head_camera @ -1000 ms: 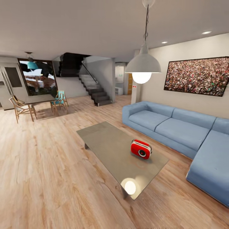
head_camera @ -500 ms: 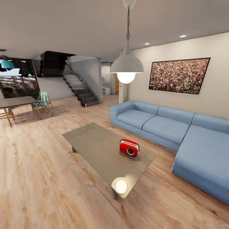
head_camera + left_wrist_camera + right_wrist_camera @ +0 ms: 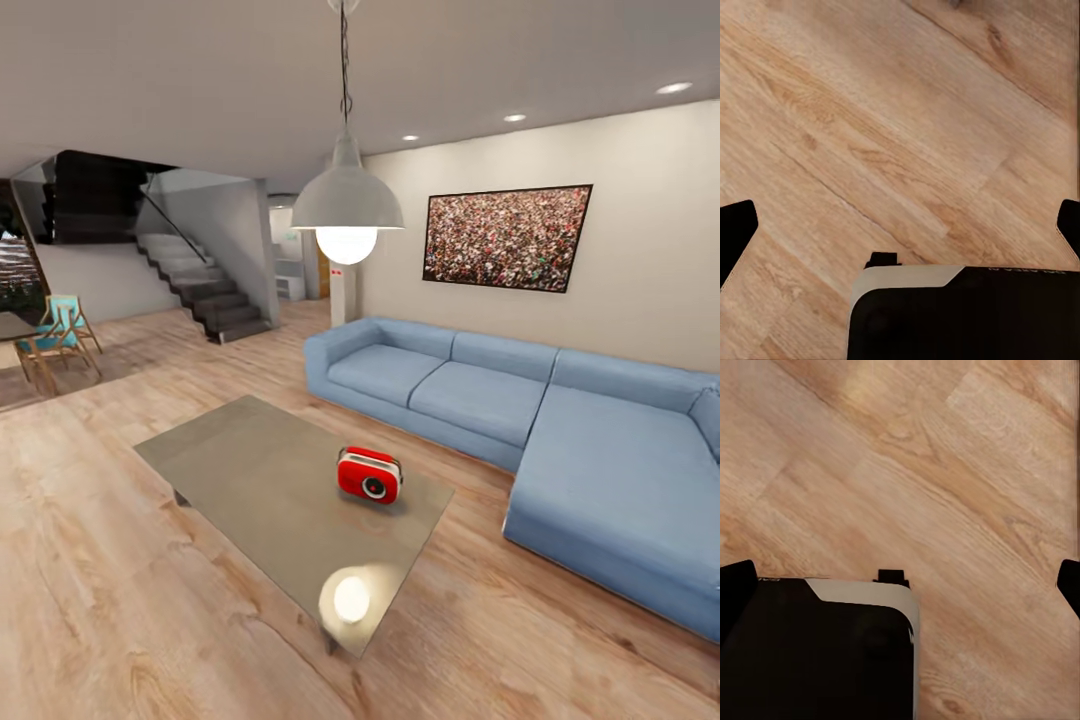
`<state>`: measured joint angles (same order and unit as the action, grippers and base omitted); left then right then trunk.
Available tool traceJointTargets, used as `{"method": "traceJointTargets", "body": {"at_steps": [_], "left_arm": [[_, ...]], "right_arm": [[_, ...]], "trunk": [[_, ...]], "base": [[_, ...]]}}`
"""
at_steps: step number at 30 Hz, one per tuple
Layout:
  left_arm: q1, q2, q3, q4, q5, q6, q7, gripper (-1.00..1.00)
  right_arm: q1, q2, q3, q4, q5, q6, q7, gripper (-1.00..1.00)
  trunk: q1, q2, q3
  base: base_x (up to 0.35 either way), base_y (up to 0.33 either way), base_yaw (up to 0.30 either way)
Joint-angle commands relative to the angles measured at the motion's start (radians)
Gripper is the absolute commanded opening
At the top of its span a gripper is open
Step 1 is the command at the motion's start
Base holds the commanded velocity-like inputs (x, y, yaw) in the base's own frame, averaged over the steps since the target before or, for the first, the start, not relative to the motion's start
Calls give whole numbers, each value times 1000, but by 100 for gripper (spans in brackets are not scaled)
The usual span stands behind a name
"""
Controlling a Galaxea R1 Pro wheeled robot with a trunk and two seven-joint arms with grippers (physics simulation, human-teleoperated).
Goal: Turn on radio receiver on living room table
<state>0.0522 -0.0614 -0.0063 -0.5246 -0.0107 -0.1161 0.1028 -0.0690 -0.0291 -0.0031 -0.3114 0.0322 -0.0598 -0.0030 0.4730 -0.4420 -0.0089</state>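
Camera panning rightward since a second ago; room contents not moving. Radio receiver (image 3: 369,475) sitting on table (image 3: 240,470), well apart from both grippers. Left gripper (image 3: 900,225) and right gripper (image 3: 900,585) hanging spread, empty, over floor (image 3: 870,112). Approach continuing.

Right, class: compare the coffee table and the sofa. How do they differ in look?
The coffee table is grey, flat and glossy, mirroring the lamp; the sofa is blue, cushioned and matte. The coffee table is a plain rectangle; the sofa is L-shaped. The coffee table carries a red radio; the sofa is bare. Both stand on the wood floor.
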Motion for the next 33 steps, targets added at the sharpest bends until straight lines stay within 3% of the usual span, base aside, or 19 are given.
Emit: {"method": "traceJointTargets", "body": {"at_steps": [1,6,16,24,33], "left_arm": [[0,0,0,0,0,0,0,100],[0,-2,-1,0,0,0,1,100],[0,-1,-2,1,0,1,2,100],[0,-1,-2,0,0,1,2,100],[0,0,-1,1,0,1,2,100]], "right_arm": [[0,0,0,0,0,0,0,100],[0,0,0,0,0,0,0,100],[0,0,0,0,0,0,0,100],[0,0,0,0,0,0,0,100],[0,0,0,0,0,0,0,100]], "trunk": [[0,0,0],[0,0,0],[0,0,0],[0,0,0],[0,0,0]], "base": [[323,0,-276],[241,0,-219],[192,-87,-23],[253,-230,0],[35,-323,0]]}}
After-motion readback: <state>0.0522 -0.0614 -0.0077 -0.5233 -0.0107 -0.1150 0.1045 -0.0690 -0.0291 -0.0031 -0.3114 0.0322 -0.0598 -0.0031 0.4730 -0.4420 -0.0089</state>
